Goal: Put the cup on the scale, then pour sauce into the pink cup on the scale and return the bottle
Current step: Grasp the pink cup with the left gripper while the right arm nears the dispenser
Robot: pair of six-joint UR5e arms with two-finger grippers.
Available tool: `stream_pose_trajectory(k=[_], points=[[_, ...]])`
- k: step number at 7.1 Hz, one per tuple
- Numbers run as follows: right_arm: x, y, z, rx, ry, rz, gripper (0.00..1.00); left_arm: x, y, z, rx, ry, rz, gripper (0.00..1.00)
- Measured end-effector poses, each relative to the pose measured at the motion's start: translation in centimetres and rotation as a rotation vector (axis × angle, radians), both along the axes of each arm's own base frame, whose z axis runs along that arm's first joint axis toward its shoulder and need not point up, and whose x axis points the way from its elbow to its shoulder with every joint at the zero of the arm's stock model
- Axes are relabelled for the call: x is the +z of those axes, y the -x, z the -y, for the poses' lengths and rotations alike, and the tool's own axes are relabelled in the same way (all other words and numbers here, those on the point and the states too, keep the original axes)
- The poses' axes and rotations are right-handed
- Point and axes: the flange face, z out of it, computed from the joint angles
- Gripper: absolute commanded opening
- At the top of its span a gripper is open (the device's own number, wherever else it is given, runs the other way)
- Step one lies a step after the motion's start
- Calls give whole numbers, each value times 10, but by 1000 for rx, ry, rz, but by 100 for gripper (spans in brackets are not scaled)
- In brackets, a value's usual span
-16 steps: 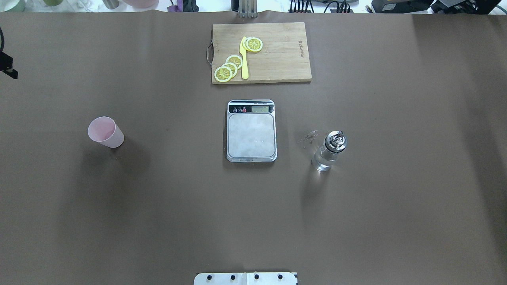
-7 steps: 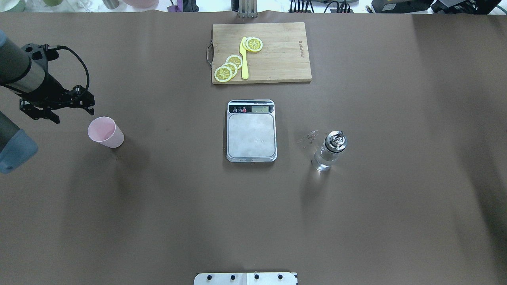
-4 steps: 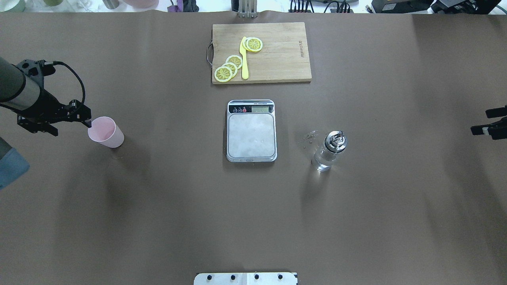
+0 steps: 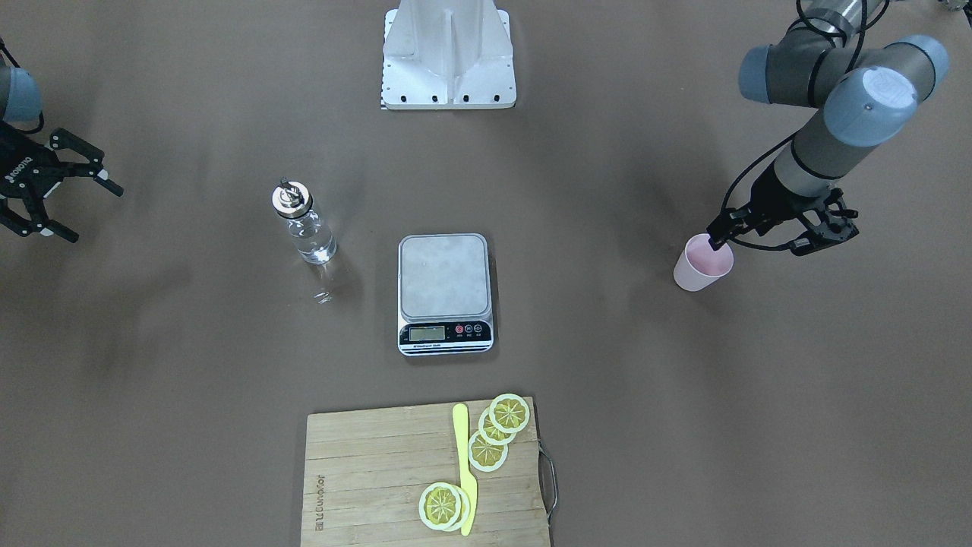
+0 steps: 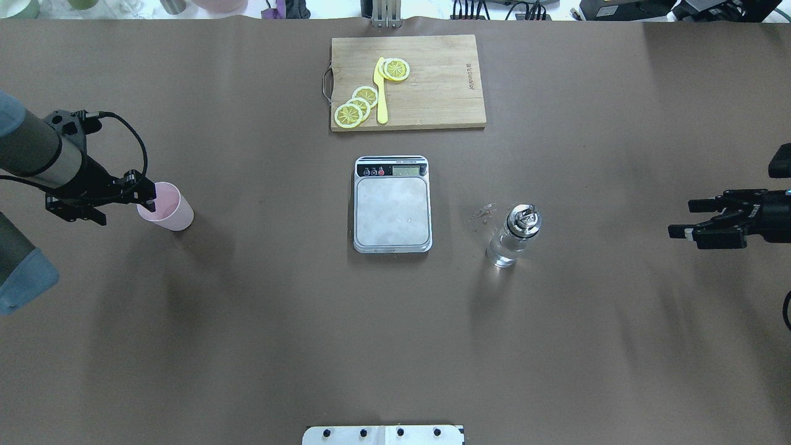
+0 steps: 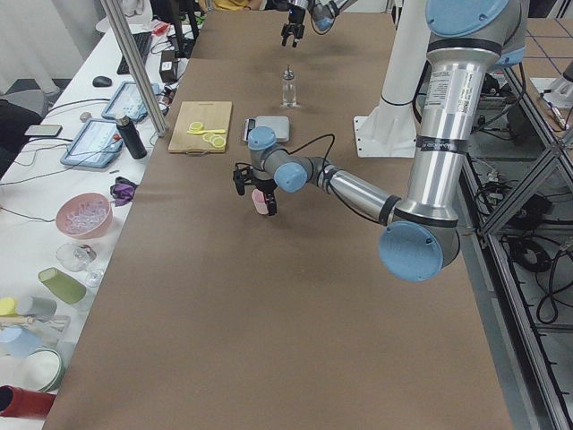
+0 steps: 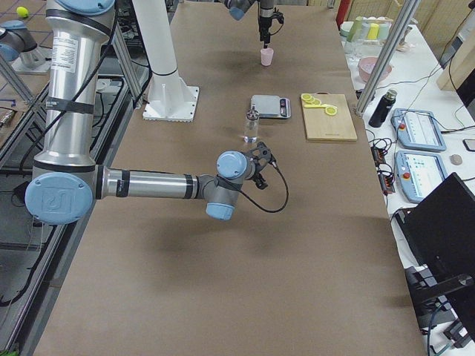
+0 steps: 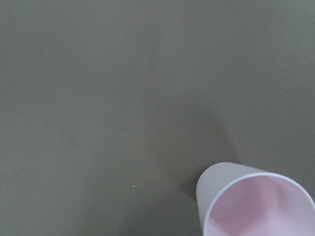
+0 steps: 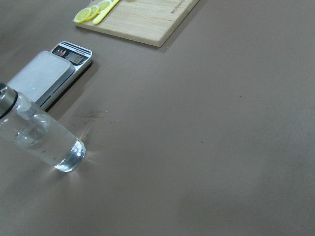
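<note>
Standing upright, the cup lies at one fingertip of the wide-open, empty left pincer.

In the left wrist view we only get part of the cup; the bottom and right edges chop it off. Right wrist view cuts the bottle at the left edge, so its top's out of frame. The scale readout is too tiny for us to read.

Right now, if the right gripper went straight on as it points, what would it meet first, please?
Can't be told for sure: only table lies between the open right gripper and the bottle, but relative height and downward tilt are unclear, so it might meet the table top first, or the bottle, or pass above.
</note>
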Motion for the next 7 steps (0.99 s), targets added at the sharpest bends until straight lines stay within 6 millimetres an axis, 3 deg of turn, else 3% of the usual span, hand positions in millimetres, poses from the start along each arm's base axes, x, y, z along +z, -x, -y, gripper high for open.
stream_pose_trajectory(k=[2, 4, 5, 6, 7], points=[[-12, 34, -6, 16, -29, 27, 100, -3, -12, 2, 13, 5, -2, 67], [-28, 69, -6, 39, -63, 48, 100, 0, -20, 5, 22, 16, 1, 41], [-34, 83, -8, 46, -76, 58, 100, 1, -23, 8, 24, 19, 3, 15], [-38, 94, -13, 53, -91, 71, 100, 1, -25, 10, 25, 20, 2, 0], [-41, 105, -20, 67, -110, 83, 100, -1, -26, 12, 25, 18, 1, 0]])
